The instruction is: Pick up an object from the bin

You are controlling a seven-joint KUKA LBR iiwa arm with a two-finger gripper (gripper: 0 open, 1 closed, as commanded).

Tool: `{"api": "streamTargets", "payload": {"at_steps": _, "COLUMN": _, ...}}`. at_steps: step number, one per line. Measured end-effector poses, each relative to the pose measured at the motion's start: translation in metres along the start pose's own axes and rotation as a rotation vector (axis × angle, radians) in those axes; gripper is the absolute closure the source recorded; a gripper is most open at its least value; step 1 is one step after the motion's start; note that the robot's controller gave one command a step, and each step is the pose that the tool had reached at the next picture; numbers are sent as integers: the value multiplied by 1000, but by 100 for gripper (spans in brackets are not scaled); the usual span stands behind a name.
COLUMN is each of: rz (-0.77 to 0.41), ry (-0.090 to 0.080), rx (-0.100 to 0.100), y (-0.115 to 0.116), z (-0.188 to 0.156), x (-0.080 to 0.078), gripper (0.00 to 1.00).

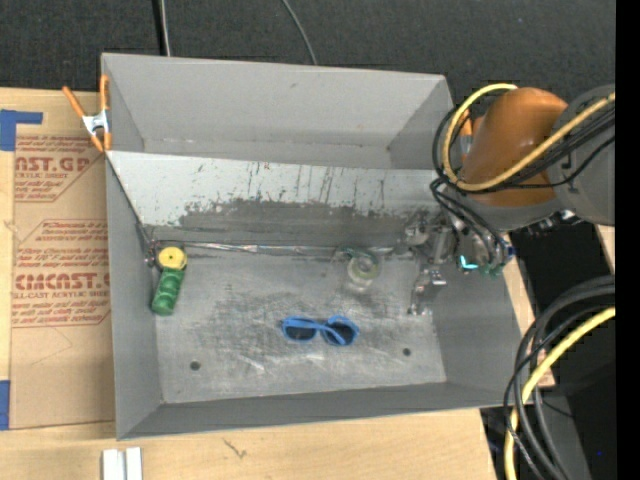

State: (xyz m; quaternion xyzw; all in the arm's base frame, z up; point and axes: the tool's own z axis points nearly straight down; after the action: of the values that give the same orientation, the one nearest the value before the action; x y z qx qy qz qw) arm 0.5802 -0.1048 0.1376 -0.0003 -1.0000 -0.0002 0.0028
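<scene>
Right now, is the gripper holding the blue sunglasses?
No, the blue sunglasses lie in the bin, apart from the gripper.

Dark grey floor (400,18), light wooden tabletop (300,448)

The bin (250,108) is matt grey sheet metal, its floor scuffed and scratched to a dull rough finish, while the blue sunglasses (319,330) and the green-and-yellow toy (168,280) look like smooth plastic, and the arm's orange cover (510,143) looks glossy.
</scene>
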Motion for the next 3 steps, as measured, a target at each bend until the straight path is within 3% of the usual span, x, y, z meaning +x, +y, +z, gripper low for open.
{"api": "streamTargets", "payload": {"at_steps": 1, "rz": -431, "ry": 1, "rx": -3, "y": 43, "z": 59, "x": 69, "gripper": 0}}
{"api": "streamTargets", "payload": {"at_steps": 2, "rz": -456, "ry": -15, "rx": 1, "y": 145, "z": 66, "x": 79, "gripper": 0}}
{"api": "streamTargets", "payload": {"at_steps": 3, "rz": -453, "ry": -15, "rx": 1, "y": 143, "z": 63, "x": 78, "gripper": 100}}
